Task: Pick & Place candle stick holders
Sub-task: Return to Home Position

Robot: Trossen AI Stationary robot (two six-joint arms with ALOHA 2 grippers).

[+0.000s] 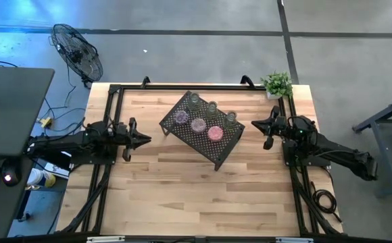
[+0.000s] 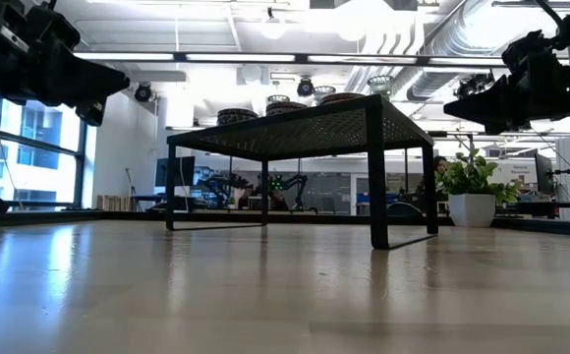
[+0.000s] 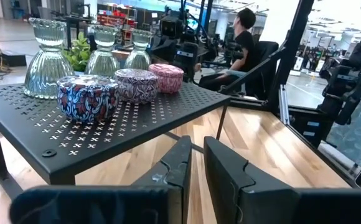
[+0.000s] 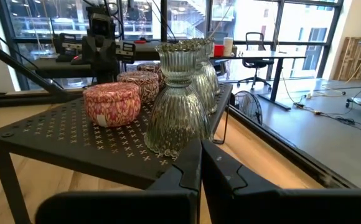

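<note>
While waiting off to one side, left hand (image 1: 144, 140): up above the bench (image 1: 182, 199), well apart from the rack (image 1: 216, 154), pointing at it; fingers pressed together with only a thin slit, holding nothing.
Right hand (image 1: 255, 123): on the other side of the rack, also pointing at it, near but not touching; fingers pressed together, holding nothing.
Why the hands sit so: likely parked clear to keep from bumping the rack; nothing to carry, so no need to spread.
Glass candle stick holders (image 1: 211, 106): three, clear and ribbed, standing up in a row along the far edge of the rack top; wide foot down, probably to stand steady.
Candle tins (image 1: 198, 125): three, round, lids on, in a second row just beside the glass ones; one blue with a pattern, one purplish, one pink; close together, touching or not hard to tell.
Rack: black, full of little holes, set at a slant in the middle of the bench.
Potted plant (image 1: 277, 84): at a far corner of the bench, near the right arm, not part of the job.
Job: looks done, with all six pieces up on the rack.
Next: probably just rest; only care needed is staying away from the rack legs.
</note>
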